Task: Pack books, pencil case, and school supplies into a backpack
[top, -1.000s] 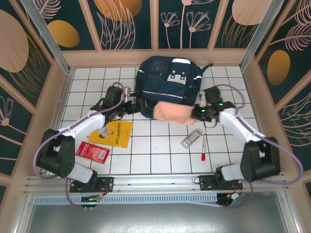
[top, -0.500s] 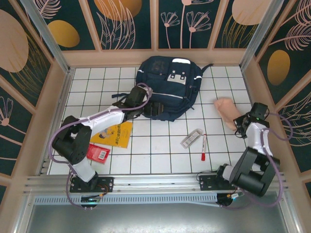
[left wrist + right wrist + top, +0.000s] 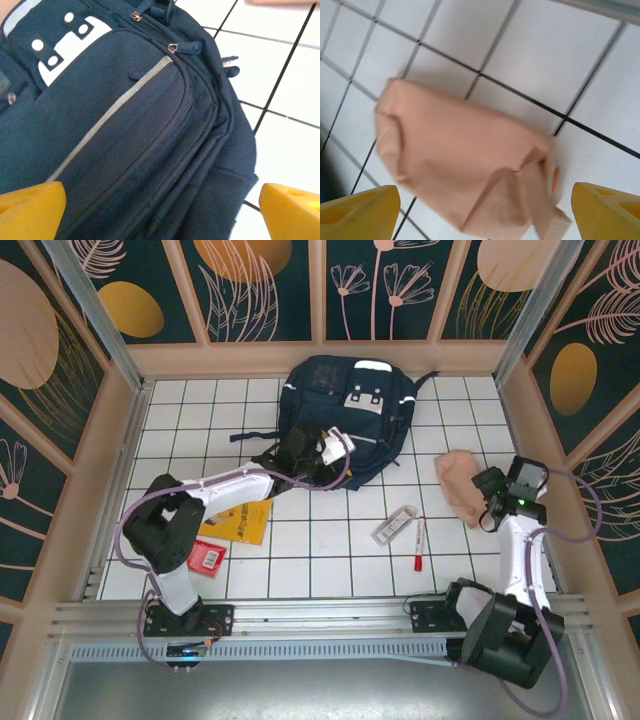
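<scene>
Backpack: we find the navy backpack (image 3: 350, 405) lying flat on the white tiled table (image 3: 300, 575) at the far middle, its white-grey patch and pale stripe facing up.
Left gripper: the left gripper (image 3: 160, 200) hangs over the backpack's near edge. Its yellow fingers (image 3: 30, 210) stand wide apart with nothing between them but the fabric below. We cannot tell whether they touch it.
Zips: in the left wrist view two zip pulls sit near the upper seam. We cannot tell whether the main compartment is open.
Pencil case: the peach-pink pencil case (image 3: 458, 483) lies on the tiles at the right side, well apart from the backpack and outside it.
Right gripper: the right gripper (image 3: 485, 200) is just beside the pencil case, its jaws spread wide. In the right wrist view the pouch lies between and beyond the two yellow fingers, and neither finger presses on it.
Yellow book: the yellow book (image 3: 243, 523) lies flat at the left, partly under the left arm.
Red booklet: the red booklet (image 3: 208, 558) lies near the yellow book, on its near-left side, also partly covered by the arm.
Pen: the red-and-white pen (image 3: 418, 543) lies on the near-centre tiles.
Packet: the whitish packet (image 3: 394, 525) lies tilted just left of the pen.
</scene>
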Tool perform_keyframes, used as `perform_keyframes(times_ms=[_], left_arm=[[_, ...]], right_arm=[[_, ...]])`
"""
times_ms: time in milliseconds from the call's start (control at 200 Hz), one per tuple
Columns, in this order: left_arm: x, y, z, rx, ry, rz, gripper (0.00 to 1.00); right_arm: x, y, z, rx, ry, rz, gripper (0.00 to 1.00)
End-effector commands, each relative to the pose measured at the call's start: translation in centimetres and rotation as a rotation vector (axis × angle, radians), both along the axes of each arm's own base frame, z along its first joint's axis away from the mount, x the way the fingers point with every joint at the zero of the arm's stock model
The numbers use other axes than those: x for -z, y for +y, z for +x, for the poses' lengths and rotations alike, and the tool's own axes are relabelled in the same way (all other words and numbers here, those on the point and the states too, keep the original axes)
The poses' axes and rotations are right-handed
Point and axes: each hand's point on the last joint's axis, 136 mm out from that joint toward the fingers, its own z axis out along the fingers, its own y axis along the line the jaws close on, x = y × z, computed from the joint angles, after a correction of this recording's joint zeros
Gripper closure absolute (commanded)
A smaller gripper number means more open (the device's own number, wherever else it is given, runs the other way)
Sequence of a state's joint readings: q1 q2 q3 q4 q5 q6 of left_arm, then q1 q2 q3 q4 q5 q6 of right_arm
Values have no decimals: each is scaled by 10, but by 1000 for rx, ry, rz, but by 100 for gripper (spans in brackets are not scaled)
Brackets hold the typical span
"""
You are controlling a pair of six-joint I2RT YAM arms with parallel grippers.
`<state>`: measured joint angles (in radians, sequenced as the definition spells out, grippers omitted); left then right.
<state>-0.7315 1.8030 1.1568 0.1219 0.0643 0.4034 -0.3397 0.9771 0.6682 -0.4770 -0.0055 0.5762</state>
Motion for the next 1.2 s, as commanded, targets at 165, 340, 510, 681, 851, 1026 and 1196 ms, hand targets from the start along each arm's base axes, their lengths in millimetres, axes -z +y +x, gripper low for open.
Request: perform_keyframes(times_ms=[165, 340, 510, 681, 851, 1026, 1196], left_arm=[[40, -15, 43, 113, -165, 276, 13], [54, -24, 46, 177, -148, 331, 32], [78, -19, 27, 279, -116, 404, 79], [21, -25, 17, 268, -106, 276, 100], [-48, -22, 5, 229, -149, 106, 100], [-77, -13, 10, 199, -108, 60, 100], [-96, -6, 8, 202, -104, 32, 100]], right_arm=[[2, 76, 37, -385, -68, 103, 22], [2, 98, 49, -475, -74, 112, 27], [-2, 115, 59, -551, -135, 139, 24], [-8, 153, 71, -749, -205, 83, 22], [-7, 196, 67, -997, -294, 57, 21], [-13, 236, 59, -1260, -420, 86, 25], [-22, 242, 62, -1355, -489, -58, 36]])
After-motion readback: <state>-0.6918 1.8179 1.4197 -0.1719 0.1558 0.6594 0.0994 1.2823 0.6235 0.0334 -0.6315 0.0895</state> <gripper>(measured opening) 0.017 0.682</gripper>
